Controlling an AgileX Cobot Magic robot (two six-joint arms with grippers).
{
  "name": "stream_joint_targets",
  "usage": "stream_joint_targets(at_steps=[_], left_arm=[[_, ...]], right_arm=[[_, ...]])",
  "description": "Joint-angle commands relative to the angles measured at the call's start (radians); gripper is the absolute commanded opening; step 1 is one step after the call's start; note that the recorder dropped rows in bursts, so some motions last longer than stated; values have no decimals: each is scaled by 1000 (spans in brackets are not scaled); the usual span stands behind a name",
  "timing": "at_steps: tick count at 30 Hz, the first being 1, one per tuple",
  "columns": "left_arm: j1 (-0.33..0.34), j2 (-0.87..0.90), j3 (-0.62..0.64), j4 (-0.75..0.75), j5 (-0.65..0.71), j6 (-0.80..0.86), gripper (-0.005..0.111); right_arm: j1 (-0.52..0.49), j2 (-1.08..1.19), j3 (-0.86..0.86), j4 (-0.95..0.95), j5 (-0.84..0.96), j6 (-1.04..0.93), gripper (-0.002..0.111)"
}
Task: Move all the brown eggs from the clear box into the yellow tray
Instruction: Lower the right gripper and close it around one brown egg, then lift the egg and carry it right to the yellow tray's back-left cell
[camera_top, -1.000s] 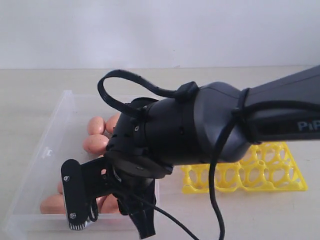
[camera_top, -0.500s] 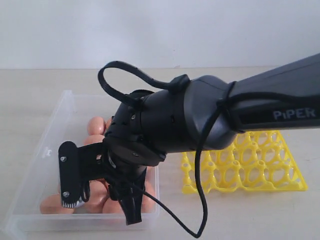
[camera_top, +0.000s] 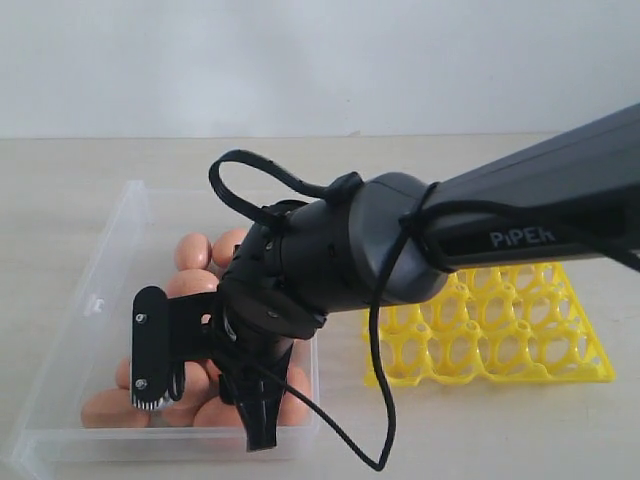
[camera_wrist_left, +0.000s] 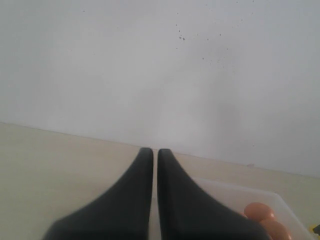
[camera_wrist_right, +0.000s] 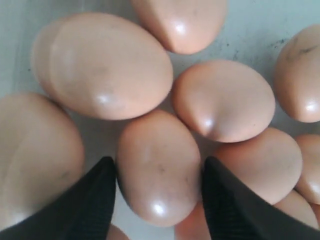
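The table (camera_top: 60, 170) is viewed from the near side, slightly raised, by the exterior camera. The left wrist camera is aimed level at the far wall (camera_wrist_left: 150, 60); the right is pointed straight down, very close — brown eggs (camera_wrist_right: 110, 65) are shared by all three.

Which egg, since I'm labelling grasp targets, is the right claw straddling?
Find the clear box left of the yellow tray; brown eggs cluster inside. The target egg lies lengthwise between the right claw's two black fingers, while every neighbour sits outside them.
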Motion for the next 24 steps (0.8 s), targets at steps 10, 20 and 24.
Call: stream_joint_targets(at_steps=[10,20,24], left_arm=[[3,-3,-3,-11,-16,-7,4],[1,-3,-3,-11,-16,-7,4],[1,-3,-3,-11,-16,-7,4]], right_arm=[[-14,27,1,22,-159,177,0],[-199,-46,247,37,-887,680,0],[-241,-48,459,112,-1421,701,0]])
